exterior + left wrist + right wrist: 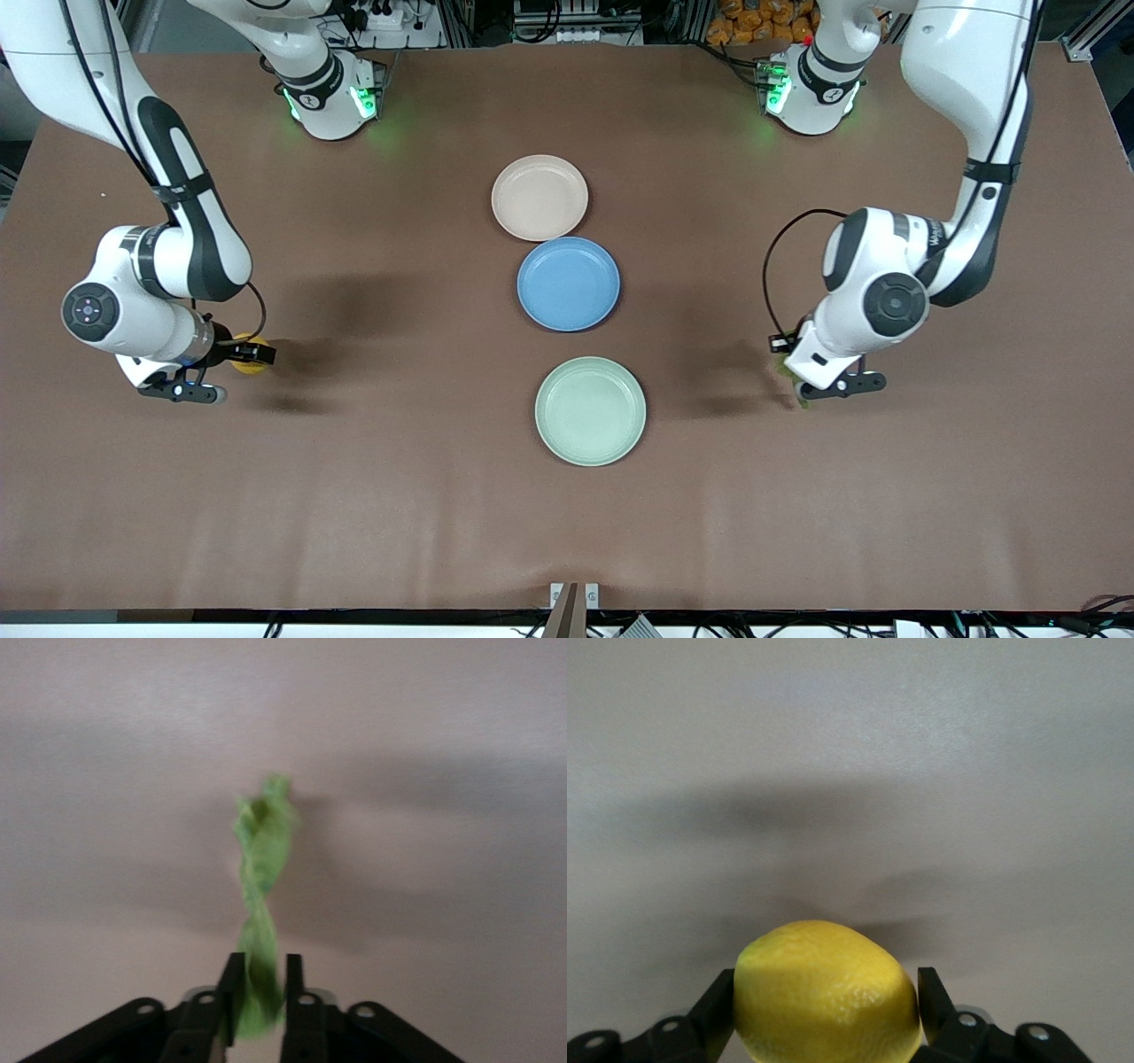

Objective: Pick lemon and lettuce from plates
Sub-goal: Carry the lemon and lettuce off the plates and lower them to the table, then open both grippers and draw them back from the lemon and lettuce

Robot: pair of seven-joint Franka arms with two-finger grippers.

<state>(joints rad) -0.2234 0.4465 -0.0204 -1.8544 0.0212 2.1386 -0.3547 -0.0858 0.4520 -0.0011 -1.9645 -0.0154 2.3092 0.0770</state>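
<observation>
My right gripper [251,354] is shut on the yellow lemon [249,366] and holds it over bare table toward the right arm's end; the right wrist view shows the lemon [826,994] between the fingers. My left gripper [791,372] is shut on the green lettuce [786,374] over bare table toward the left arm's end; in the left wrist view the leaf [260,904] hangs twisted from the fingers. The beige-pink plate [539,197] and the mint green plate [590,410] lie bare in the table's middle, the green one nearer the front camera.
A blue plate [568,283] lies between the two other plates, touching the beige-pink one. The brown table [399,496] spreads wide around both grippers. The arms' bases stand at the table's edge farthest from the front camera.
</observation>
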